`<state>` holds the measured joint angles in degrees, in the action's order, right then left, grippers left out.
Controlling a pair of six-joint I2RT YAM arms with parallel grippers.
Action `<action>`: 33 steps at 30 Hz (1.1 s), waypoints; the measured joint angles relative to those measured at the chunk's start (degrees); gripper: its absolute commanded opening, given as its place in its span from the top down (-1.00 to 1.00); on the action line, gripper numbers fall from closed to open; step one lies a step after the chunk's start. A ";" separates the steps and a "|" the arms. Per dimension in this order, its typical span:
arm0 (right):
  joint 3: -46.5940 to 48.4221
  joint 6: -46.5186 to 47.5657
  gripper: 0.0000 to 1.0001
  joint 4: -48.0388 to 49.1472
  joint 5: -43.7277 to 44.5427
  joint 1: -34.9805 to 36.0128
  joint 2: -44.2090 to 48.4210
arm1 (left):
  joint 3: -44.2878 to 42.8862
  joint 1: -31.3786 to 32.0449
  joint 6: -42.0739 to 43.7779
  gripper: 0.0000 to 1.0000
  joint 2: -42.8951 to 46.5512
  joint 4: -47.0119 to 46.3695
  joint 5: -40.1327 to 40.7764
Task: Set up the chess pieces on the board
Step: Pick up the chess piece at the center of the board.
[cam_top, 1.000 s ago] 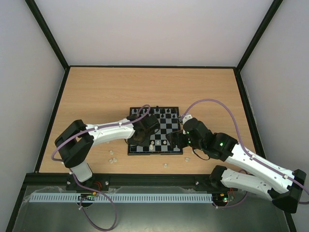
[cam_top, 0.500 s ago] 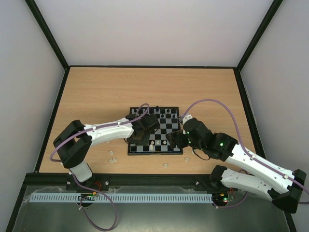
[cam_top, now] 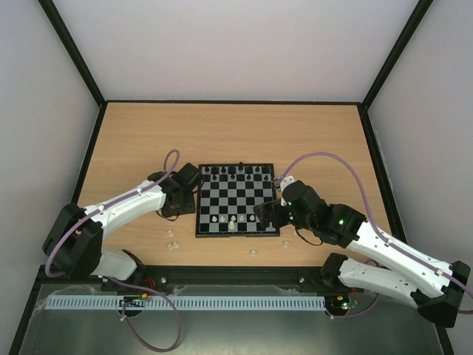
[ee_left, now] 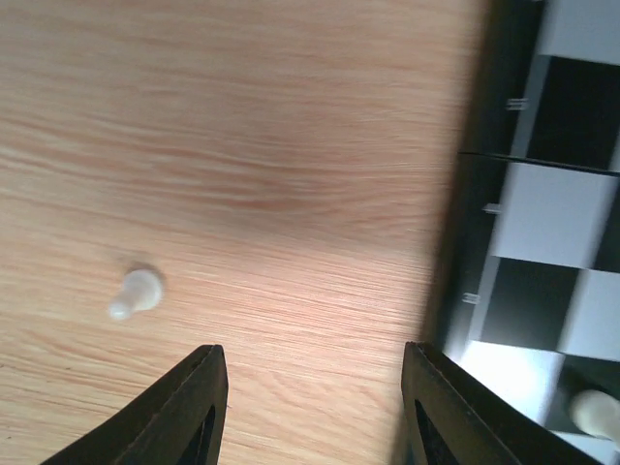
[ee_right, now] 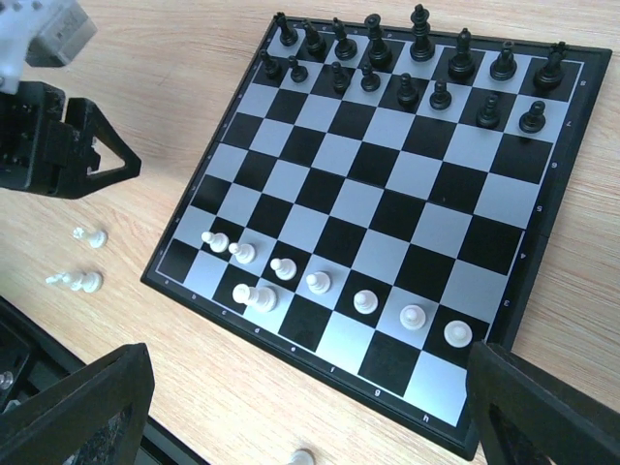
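- The board (ee_right: 387, 184) lies on the wooden table (ee_right: 165, 58), with black pieces (ee_right: 407, 92) filling its two far rows and white pawns (ee_right: 365, 302) along the near side.
- Loose white pieces (ee_right: 77, 281) lie to its left.
- The left gripper (ee_left: 312, 354) hovers beside the board's left edge, fingers parted and empty.
- The right gripper (ee_right: 308, 358), by the near edge, is spread wide and holds nothing.

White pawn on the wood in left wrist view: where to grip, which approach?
Pinch the pawn across its slim middle, from straight above. It seems to stand upright, apart from the board, so fingers should straddle its long axis.
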<state>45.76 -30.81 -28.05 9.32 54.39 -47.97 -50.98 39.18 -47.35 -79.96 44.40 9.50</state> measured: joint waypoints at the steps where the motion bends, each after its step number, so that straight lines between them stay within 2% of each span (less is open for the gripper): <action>1: -0.02 0.00 -0.78 0.02 -0.17 0.00 0.13 | 0.98 -1.27 0.00 -0.07 0.09 -0.07 -0.15; 10: -0.26 0.44 -0.78 0.59 -2.25 0.00 1.40 | 6.51 -7.74 -0.68 -0.15 1.84 -0.24 -0.22; 15: -0.31 0.87 -0.78 1.09 -3.41 0.00 1.57 | 7.34 -9.53 -1.49 -0.21 3.65 0.02 0.61; 23: -0.33 1.07 -0.77 1.38 -4.76 0.00 1.92 | 8.85 -11.80 -2.14 -0.22 3.61 -1.55 -0.24; 29: -0.35 1.18 -0.77 1.40 -5.27 0.00 1.97 | 10.56 -13.55 -2.16 -0.16 3.54 -2.45 -1.75; 33: -0.39 1.31 -0.77 1.42 -5.51 0.00 1.97 | 10.58 -14.40 -2.08 0.03 3.23 -3.89 -2.29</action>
<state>45.36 -29.50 -26.63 3.81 54.39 -46.00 -40.40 24.77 -49.43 -76.73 40.51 7.20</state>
